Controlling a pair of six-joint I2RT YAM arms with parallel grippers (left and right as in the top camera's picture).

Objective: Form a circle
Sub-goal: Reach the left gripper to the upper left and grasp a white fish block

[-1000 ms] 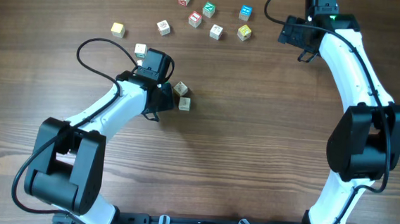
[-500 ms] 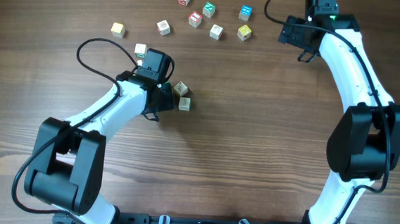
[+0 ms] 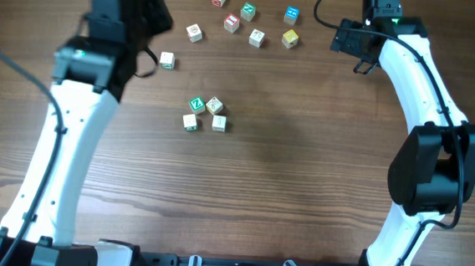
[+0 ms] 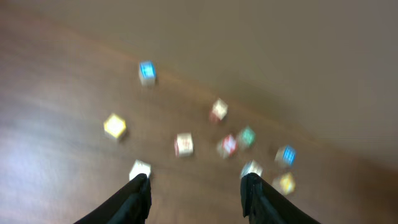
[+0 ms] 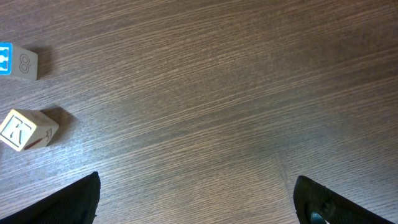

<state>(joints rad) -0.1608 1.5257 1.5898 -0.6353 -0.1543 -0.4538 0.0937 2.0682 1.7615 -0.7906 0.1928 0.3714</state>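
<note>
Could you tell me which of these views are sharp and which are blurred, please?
Left wrist view: blurred except for the gripper fingers, the scattered cubes smeared, their letters unreadable. Right wrist view: crisp, with the wood grain and the letter on the cream cube clear. Overhead view: sharp except for the motion-blurred left arm, and evenly lit, the cube cluster distinct.
</note>
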